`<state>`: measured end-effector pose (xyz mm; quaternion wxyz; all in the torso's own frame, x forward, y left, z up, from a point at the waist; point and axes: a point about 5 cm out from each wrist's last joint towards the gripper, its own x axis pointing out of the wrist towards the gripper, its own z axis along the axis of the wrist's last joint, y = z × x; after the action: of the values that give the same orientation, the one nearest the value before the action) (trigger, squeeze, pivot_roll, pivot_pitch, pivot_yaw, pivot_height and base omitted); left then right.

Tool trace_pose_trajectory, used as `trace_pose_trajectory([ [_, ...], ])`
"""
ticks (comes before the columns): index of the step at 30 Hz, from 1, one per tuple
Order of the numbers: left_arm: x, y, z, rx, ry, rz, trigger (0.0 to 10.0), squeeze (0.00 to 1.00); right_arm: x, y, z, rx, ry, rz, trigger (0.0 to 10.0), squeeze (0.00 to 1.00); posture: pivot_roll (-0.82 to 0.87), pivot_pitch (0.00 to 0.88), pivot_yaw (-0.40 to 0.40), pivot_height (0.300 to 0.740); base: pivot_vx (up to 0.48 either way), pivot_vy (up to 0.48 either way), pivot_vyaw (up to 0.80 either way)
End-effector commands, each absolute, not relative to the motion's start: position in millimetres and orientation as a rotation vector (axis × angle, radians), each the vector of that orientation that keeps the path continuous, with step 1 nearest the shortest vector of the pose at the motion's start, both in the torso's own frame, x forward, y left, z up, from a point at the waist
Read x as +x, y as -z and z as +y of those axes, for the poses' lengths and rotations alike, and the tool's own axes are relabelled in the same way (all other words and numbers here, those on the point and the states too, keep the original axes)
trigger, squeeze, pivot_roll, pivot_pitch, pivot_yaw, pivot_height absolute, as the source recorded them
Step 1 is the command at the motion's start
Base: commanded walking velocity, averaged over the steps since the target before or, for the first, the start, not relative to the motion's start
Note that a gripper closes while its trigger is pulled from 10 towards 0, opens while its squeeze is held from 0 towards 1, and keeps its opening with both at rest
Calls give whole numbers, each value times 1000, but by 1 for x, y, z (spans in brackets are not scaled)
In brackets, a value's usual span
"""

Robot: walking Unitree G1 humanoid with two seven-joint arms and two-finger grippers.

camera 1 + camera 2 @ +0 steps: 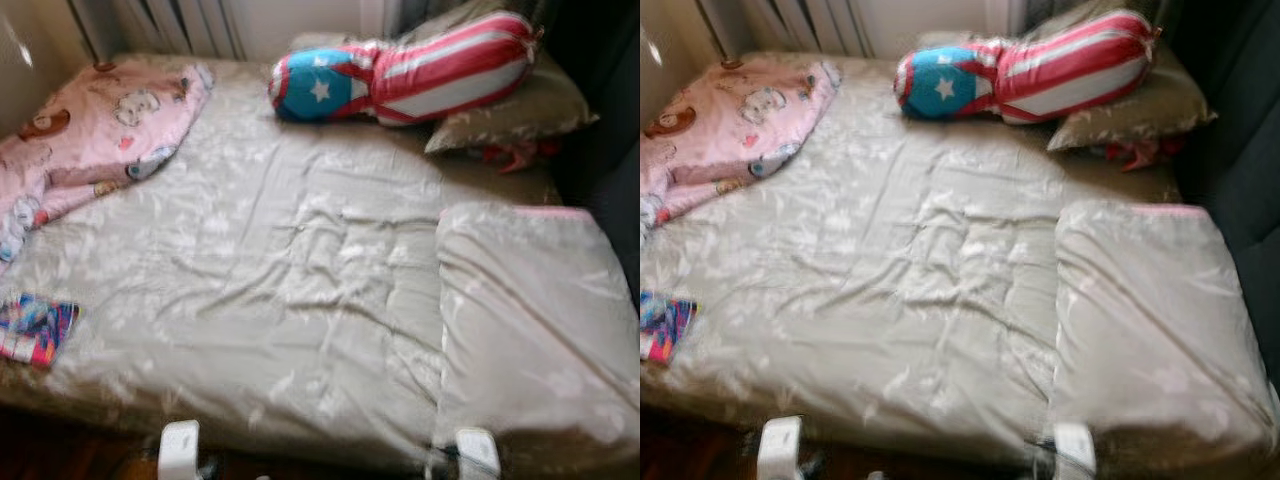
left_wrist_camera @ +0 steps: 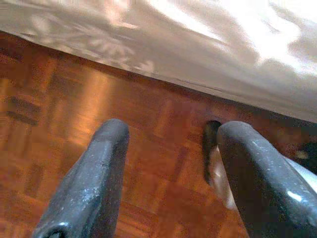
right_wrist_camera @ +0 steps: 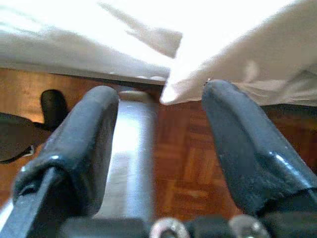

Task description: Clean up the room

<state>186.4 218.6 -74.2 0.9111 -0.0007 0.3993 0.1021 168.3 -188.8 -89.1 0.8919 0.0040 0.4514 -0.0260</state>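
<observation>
Left eye view: bed (image 1: 300, 300) with grey cover, pink blanket (image 1: 90, 140) bunched at the far left corner, folded duvet (image 1: 530, 320) on the right. Left gripper (image 2: 168, 173) and right gripper (image 3: 158, 148) are hung low, jaws apart, nothing held. Bed-tidying step judged pending; a reach to the blanket is called for next.

Bed (image 1: 300, 300) under rumpled beige leaf-print cover, grey curtain (image 1: 190, 25) against the far wall, reddish parquet floor (image 2: 74, 124) at the near edge, daylight from far side.
</observation>
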Motion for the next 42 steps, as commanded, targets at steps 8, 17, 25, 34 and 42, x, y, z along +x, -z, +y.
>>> trace_pose_trajectory([
  [8,176,81,215,-6,-205,868,10000,0,158,92,-197,-15,60,972,10000,0,-103,170,31,740,0,388,0],
  [17,176,81,215,-6,-206,872,10000,0,157,93,-195,-12,59,972,10000,0,-104,172,32,740,0,387,0],
  [25,177,81,213,-9,-206,872,10000,0,157,93,-197,-14,60,973,10000,0,-105,172,27,740,0,387,0],
  [34,175,81,213,-14,-204,876,10000,0,158,92,-197,-7,68,962,10000,0,-110,167,27,740,0,385,0],
  [42,175,81,213,-14,-204,876,10000,0,158,92,-197,-7,68,962,10000,0,-110,167,27,740,0,386,0],
])
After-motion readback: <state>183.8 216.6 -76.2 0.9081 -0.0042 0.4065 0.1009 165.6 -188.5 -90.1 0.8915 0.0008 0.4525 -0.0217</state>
